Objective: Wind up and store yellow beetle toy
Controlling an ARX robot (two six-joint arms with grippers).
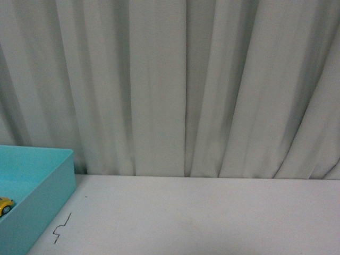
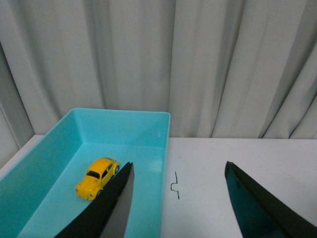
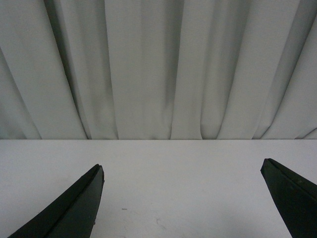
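White table [image 1: 202,218] bare except for a thin dark squiggly mark [image 1: 61,228] near the turquoise bin [image 1: 50,191] at its left edge. Grey-white pleated curtain [image 1: 175,85] fills the background. Yellow beetle toy [image 2: 97,177] sits on the bin floor. Left gripper [image 2: 179,171] wide open, empty, above the bin's wall. Right gripper [image 3: 183,171] wide open, empty, over bare table.

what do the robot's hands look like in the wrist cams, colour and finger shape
Only the fingers show. The left hand has two flat black fingers tapering to points, the one beside the bare table with a teal sheen. The right hand has the same matte black, wedge-shaped fingers. No cables or markings are visible, and neither arm appears in the front view.
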